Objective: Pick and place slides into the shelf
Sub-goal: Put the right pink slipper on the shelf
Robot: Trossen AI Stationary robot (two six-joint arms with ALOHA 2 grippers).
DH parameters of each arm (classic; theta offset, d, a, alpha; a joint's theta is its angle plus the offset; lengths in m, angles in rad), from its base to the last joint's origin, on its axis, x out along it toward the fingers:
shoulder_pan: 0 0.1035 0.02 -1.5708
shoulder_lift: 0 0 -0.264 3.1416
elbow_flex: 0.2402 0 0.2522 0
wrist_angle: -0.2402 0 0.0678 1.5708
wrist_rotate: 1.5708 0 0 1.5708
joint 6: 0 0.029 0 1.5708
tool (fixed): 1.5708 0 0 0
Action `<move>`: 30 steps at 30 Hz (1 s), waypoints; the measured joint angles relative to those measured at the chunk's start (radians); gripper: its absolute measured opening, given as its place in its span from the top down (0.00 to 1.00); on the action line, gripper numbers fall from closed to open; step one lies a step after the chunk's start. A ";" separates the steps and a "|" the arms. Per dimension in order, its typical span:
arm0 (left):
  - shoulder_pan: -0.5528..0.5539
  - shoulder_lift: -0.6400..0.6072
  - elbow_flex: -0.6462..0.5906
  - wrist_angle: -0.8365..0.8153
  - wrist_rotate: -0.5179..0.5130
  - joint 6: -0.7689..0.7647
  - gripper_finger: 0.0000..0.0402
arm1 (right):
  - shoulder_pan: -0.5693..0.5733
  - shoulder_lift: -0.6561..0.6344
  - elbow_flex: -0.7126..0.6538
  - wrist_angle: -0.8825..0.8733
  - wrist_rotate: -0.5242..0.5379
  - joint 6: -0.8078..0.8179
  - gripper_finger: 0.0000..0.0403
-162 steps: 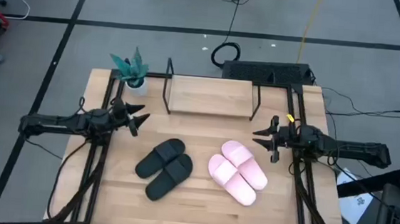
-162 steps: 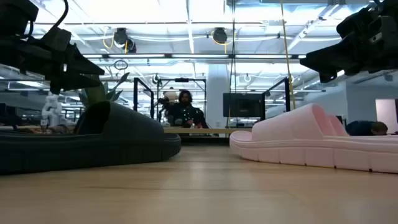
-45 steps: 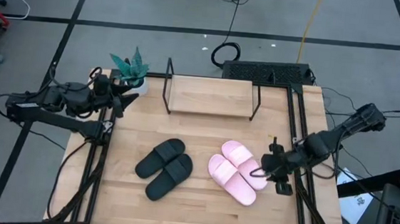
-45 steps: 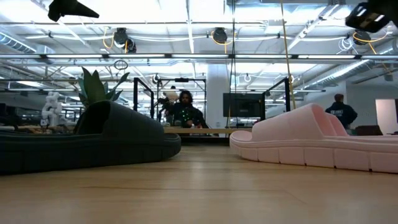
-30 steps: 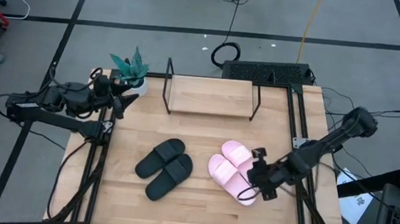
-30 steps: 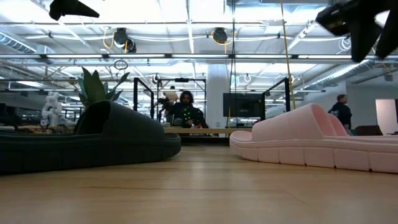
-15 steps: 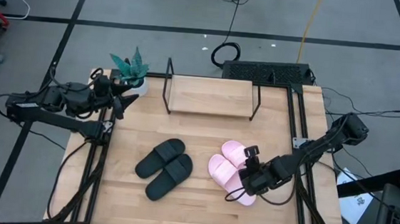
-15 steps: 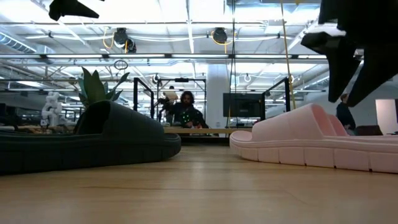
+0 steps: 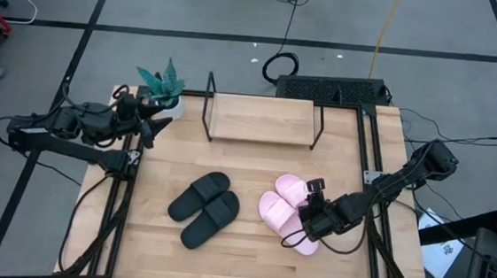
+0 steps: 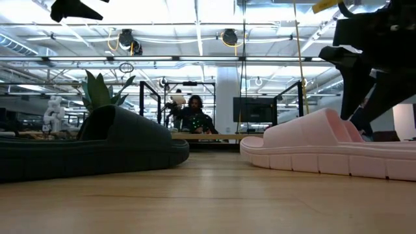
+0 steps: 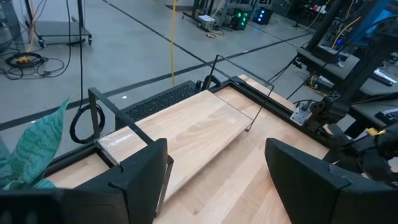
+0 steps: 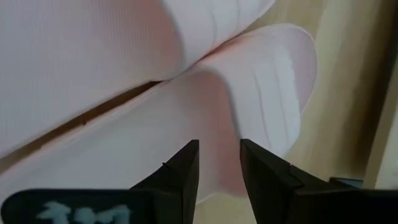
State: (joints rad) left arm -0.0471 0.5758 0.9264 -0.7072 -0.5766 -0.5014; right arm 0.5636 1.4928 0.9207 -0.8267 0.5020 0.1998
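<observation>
The pink slides [image 9: 280, 214] lie side by side right of the table's middle, and the black slides [image 9: 205, 208] lie to their left, all soles down. The shelf [image 9: 261, 120] stands at the far edge with its board bare. My right gripper [image 9: 312, 220] hangs low over the right side of the pink pair. Its fingers point down with a narrow gap and stand over one pink slide's footbed [image 12: 249, 99]. In the low view it [image 10: 365, 107] dips behind a pink slide [image 10: 312, 149]. My left gripper [image 9: 153, 130] is open, raised near the far left corner. My right gripper comes at the pink slide from above, fingers pointing down. Its fingertips [image 12: 180, 168] stand close over the footbed near the slide's strap. I cannot tell whether they touch it. The slide lies flat on the table.
A potted plant [image 9: 162, 85] stands at the far left corner beside my left gripper. Black frame rails [image 9: 372, 166] run along both table sides. Bare wood lies between the shelf and the slides. A person sits in the room beyond the table [image 10: 193, 117].
My right gripper has moved a little toward the table's near edge, over the pink pair, and has come down from high above to just over the slides. The slides have stayed where they were.
</observation>
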 joint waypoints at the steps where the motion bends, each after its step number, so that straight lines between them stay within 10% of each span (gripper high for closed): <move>1: 0.000 0.000 0.000 -0.002 0.000 0.000 0.32 | 0.000 0.000 0.000 0.000 0.014 -0.001 0.73; 30: 0.000 0.000 0.000 -0.004 0.000 0.009 0.32 | -0.002 0.000 -0.072 0.083 0.106 0.005 0.73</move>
State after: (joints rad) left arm -0.0471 0.5758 0.9264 -0.7116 -0.5770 -0.4921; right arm 0.5621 1.4925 0.8492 -0.7435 0.6079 0.2047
